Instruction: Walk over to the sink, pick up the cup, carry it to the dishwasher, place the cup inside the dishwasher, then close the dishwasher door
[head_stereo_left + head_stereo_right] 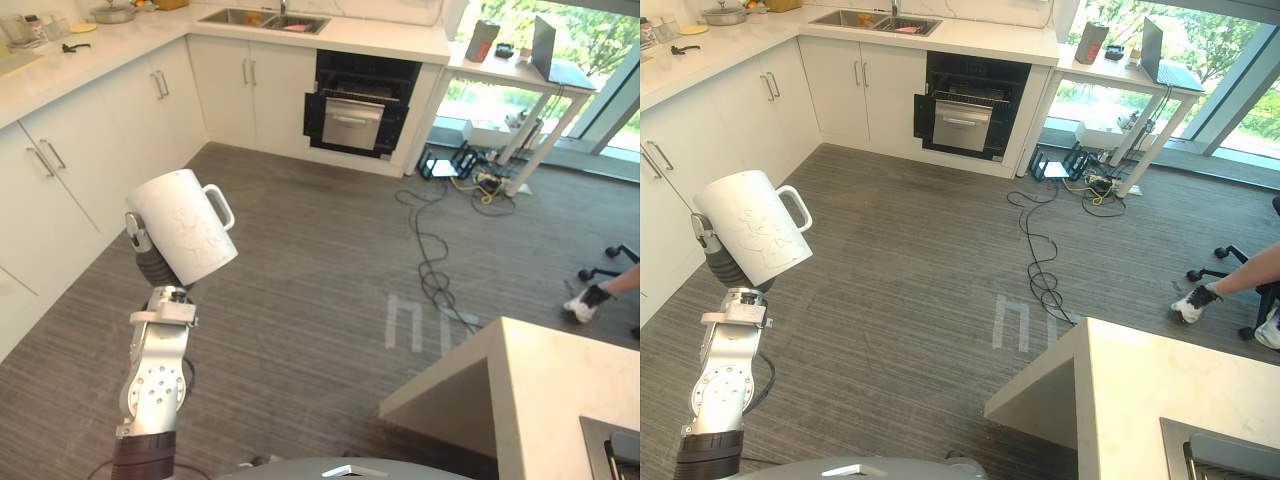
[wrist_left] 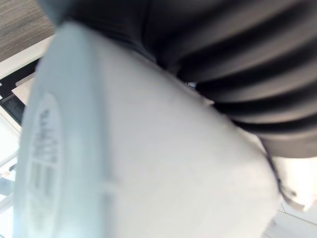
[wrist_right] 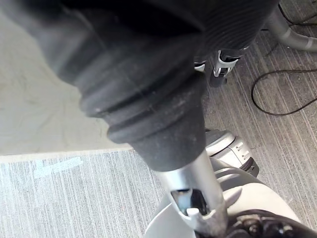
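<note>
Two steps of the task look done, judging by how things lie: the cup [image 1: 185, 228] is away from the sink [image 1: 262, 18] and up in the left hand [image 1: 152, 265], which is closed on it. A silver finger presses the cup's side, the dark ribbed cover sits just beneath, and the cup is tilted with its handle turned toward the robot's right. The left wrist view shows the white wall of the cup lying against that cover. The carry is under way but far from finished. The dishwasher [image 1: 355, 105] stands well apart across the striped floor [image 1: 300, 300], set under the counter [image 1: 370, 40] just beside the sink's cupboards. It is open, with a silver part drawn out of its dark cavity. What remains, as I read it, is to cross the floor, set the cup inside and shut the door. Loose cables [image 1: 430, 250] trail over the floor to the right of the straight path, and a person's shoe [image 1: 585, 305] shows at the far right, so the walk is best kept toward the cupboards. The right hand [image 3: 148, 109] appears as its dark cover in its own wrist view; it is open.
</note>
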Motion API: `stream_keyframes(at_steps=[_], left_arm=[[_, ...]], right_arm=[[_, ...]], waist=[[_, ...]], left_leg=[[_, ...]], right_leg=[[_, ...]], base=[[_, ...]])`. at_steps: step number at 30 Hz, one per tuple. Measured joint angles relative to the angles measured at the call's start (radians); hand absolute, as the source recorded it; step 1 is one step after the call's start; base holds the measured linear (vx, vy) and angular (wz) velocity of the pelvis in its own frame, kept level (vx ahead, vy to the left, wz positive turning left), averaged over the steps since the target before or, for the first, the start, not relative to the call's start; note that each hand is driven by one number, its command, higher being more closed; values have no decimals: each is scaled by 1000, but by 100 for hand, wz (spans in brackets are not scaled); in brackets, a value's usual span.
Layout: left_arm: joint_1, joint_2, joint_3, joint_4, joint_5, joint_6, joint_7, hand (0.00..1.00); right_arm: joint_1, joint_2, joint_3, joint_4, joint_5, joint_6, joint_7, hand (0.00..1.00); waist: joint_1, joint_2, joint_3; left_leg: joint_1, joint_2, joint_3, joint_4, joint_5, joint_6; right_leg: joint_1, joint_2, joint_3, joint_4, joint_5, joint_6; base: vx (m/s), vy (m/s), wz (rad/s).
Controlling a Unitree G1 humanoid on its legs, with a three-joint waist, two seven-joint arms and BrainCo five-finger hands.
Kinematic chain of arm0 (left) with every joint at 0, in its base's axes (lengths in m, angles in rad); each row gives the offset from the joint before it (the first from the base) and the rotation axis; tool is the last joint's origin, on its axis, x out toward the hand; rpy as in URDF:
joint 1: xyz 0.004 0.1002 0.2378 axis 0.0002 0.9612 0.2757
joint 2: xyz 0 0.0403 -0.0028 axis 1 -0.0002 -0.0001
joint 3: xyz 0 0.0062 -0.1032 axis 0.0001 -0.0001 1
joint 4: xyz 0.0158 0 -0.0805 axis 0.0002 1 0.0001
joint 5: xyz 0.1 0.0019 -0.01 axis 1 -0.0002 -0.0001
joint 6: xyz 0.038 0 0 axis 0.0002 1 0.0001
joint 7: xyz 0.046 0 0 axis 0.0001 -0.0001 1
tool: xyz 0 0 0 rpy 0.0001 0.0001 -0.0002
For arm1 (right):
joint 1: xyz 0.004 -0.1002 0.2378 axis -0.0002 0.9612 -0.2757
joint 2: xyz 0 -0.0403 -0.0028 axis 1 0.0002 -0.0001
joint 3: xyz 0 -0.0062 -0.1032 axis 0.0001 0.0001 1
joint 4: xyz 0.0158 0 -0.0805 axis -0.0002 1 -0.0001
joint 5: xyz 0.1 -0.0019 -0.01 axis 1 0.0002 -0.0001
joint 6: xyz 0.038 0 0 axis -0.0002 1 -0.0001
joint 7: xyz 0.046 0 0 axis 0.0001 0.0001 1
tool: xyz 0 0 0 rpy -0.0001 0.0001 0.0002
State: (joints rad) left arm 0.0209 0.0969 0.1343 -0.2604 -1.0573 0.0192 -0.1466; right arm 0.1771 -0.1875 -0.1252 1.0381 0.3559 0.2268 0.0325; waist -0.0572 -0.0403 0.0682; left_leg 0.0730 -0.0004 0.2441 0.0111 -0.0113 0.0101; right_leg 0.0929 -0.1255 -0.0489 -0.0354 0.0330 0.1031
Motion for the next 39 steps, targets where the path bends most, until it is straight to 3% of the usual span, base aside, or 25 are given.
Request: stream_keyframes(at_steps=[8,12,14,15,16,18,19,20,22,24,25,26,28,30,31,32,33,34,35,36,37,38,39], left_arm=[[1,3,4,82,5,-29,30,100],[16,4,25,164,66,-59,91,100],[16,-6,21,196,100,-61,110,100],[16,-14,21,196,130,-61,121,100],[16,-22,18,196,158,-61,122,100],[16,-21,6,195,180,-61,134,100],[23,-21,-2,196,197,-60,145,100],[33,-23,-8,195,197,-60,145,100],[51,-22,-7,195,196,-59,142,100],[52,-17,-5,194,200,-57,129,100],[45,-14,-11,195,219,-56,108,100],[32,-11,-30,195,238,-49,90,100],[0,0,-59,195,239,-30,78,100],[-3,4,-73,192,238,-13,76,100],[11,-21,-84,190,238,1,76,100],[18,-26,-93,183,238,3,76,100],[41,-29,-102,145,239,4,73,100],[54,-32,-102,117,239,4,73,100],[47,-37,-103,103,239,2,71,100],[43,-59,-112,103,239,2,73,100],[49,-78,-118,95,240,1,74,100],[55,-86,-121,91,243,0,74,100],[70,-97,-122,81,249,-1,74,100]], right_arm=[[16,5,-14,4,14,0,12,0],[34,22,-100,43,116,-5,56,0],[63,38,-170,48,220,-5,106,0],[70,53,-205,49,301,-6,111,0],[75,65,-226,49,364,-9,111,0],[74,80,-237,45,388,-23,120,0],[77,87,-240,39,385,-45,143,0],[76,89,-240,38,382,-60,148,0],[72,92,-240,38,350,-95,160,0],[52,102,-239,38,323,-120,162,0],[41,104,-236,37,313,-127,162,0],[34,105,-235,32,315,-137,161,0],[30,106,-235,-3,318,-138,158,0],[14,101,-235,-9,315,-136,152,0],[21,92,-234,-40,311,-135,150,0],[28,92,-233,-59,307,-136,150,0],[45,95,-229,-93,304,-135,148,0],[45,100,-228,-106,304,-134,146,0],[41,103,-222,-119,304,-135,141,0],[34,99,-219,-120,304,-134,137,0],[36,102,-219,-119,304,-135,134,0],[39,104,-218,-119,304,-136,134,0],[32,100,-211,-117,303,-144,134,0]], waist=[[0,-2,-4],[-1,12,1],[-10,26,7],[-11,31,17],[-14,33,25],[-11,24,39],[-13,17,49],[-13,17,49],[-8,24,52],[-8,38,65],[-11,39,76],[-10,37,83],[-6,13,98],[-7,-6,114],[-10,17,118],[-9,40,110],[-10,82,84],[-10,105,66],[-9,111,60],[-9,111,61],[-8,108,63],[-7,102,65],[0,96,72]], left_leg=[[44,-7,1,-42,9,0],[94,-16,-14,-89,24,2],[110,-25,-31,-90,7,0],[126,-34,-42,-95,-9,19],[149,-45,-49,-88,-17,30],[152,-65,-58,-35,-50,44],[154,-79,-89,29,-93,64],[155,-76,-107,60,-115,69],[153,-53,-125,95,-144,69],[150,-18,-148,116,-159,65],[140,3,-165,126,-170,56],[138,13,-181,124,-178,45],[147,-6,-200,113,-191,28],[193,-22,-210,108,-224,10],[243,14,-217,109,-268,3],[253,33,-218,109,-286,5],[269,74,-216,98,-320,28],[286,93,-214,87,-332,48],[262,101,-219,203,-323,22],[182,103,-211,453,-284,-43],[101,132,-201,646,-186,-118],[58,151,-200,743,-113,-149],[-38,212,-170,945,-11,-139]], right_leg=[[40,0,-25,-45,13,-1],[74,-6,-132,-39,5,-1],[56,-31,-157,80,-66,7],[14,-64,-177,238,-134,6],[-52,-111,-207,447,-176,-23],[-162,-186,-209,726,-156,-99],[-242,-233,-183,915,-87,-173],[-268,-232,-159,971,-110,-150],[-307,-185,-144,970,-170,-118],[-313,-87,-131,801,-198,-67],[-309,-14,-107,610,-182,-37],[-298,40,-86,370,-112,-3],[-289,48,-69,104,-15,24],[-280,22,-77,95,-19,2],[-269,39,-123,165,50,-50],[-276,52,-137,199,53,-56],[-304,81,-161,266,47,-71],[-316,99,-190,303,22,-108],[-321,106,-208,332,-11,-157],[-295,117,-219,331,-41,-173],[-236,126,-237,312,-66,-178],[-208,133,-239,300,-77,-182],[-148,165,-238,256,-87,-188]], base=[[0,-4,0],[-1,-30,11],[14,18,34],[-7,40,41],[-1,65,44],[47,70,45],[105,50,53],[118,39,54],[143,-3,39],[149,-71,32],[238,-202,30],[207,-183,34],[310,-289,35],[382,-339,25],[354,-241,17],[450,-289,14],[358,-241,4],[476,-333,7],[481,-354,14],[559,-417,29],[430,-327,29],[398,-276,25],[365,-221,2]])
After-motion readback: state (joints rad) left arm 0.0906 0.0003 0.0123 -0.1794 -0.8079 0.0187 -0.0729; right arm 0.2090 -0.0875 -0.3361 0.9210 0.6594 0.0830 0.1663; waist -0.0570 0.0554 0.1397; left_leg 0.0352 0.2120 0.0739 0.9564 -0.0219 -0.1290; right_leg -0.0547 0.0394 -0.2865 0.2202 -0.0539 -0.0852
